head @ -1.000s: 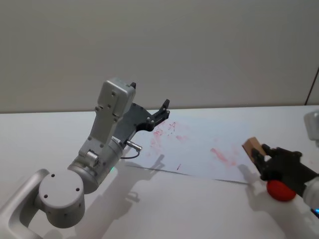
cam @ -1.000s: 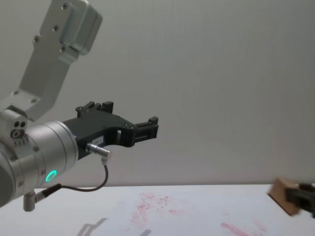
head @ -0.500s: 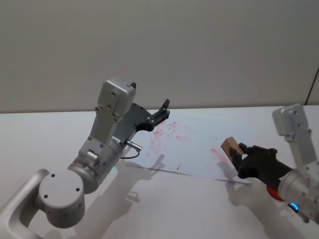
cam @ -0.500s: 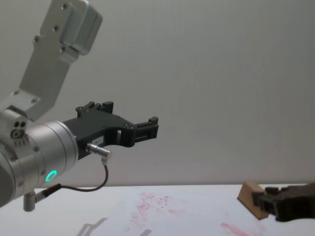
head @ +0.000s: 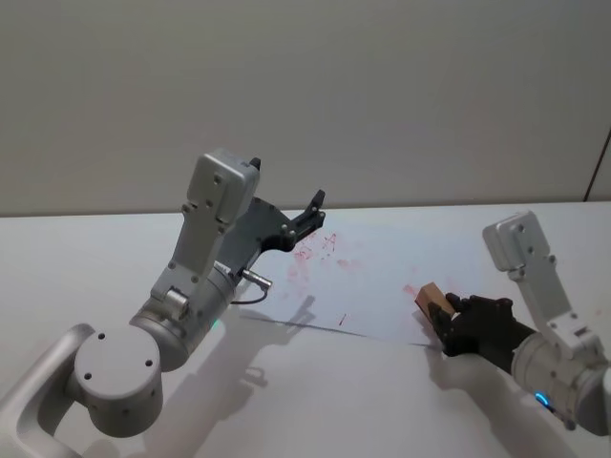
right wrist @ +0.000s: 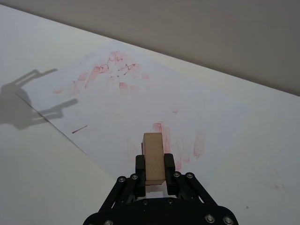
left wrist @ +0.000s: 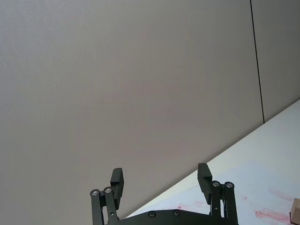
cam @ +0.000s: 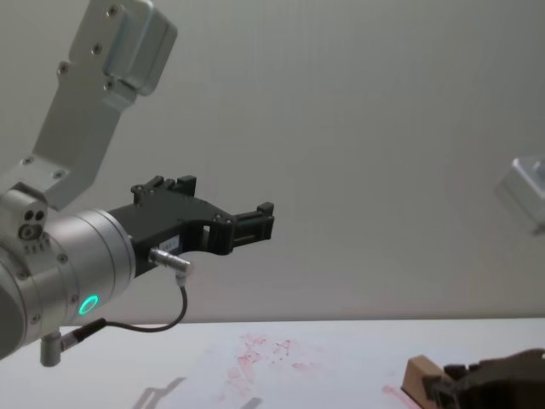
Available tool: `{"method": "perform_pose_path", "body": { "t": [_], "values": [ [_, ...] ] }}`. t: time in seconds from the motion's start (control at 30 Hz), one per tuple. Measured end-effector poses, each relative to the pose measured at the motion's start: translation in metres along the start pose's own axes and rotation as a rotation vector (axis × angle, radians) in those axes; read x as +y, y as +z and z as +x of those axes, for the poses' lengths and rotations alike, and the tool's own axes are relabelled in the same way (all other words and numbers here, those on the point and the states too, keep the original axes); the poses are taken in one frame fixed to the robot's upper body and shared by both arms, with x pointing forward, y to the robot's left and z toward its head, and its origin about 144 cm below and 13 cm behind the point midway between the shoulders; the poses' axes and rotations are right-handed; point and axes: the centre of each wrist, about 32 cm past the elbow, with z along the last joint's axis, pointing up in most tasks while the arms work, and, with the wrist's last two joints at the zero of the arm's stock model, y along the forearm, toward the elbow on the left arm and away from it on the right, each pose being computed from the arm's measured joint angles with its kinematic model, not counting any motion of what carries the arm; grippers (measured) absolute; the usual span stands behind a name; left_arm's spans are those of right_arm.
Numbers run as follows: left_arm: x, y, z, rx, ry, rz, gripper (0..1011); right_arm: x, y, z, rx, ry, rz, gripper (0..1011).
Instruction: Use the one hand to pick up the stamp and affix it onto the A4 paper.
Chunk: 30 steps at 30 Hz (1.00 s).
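Flat white matte tabletop (head: 86,253) spans the foreground. Plain grey-beige wall (head: 401,95) behind it, meeting the table at a straight edge. Thin dark vertical seam (left wrist: 257,61) runs down the wall at far right. Soft grey shadows (right wrist: 28,101) lie on the tabletop.

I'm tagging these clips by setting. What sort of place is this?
Probably a robotics test bench: a bare white table against a plain wall, a paper smeared with red prints, and a robot's right end effector holding a stamp at the paper's edge, its left end effector raised, open.
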Motion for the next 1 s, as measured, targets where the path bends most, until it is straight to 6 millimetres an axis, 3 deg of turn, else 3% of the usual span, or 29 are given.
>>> {"method": "perform_pose_path", "body": {
  "t": [1.0],
  "values": [
    [0.000, 0.000, 0.000, 0.000, 0.000, 0.000, 1001, 0.006, -0.012, 0.003, 0.009, -0.041, -0.102, 224]
  ]
}}
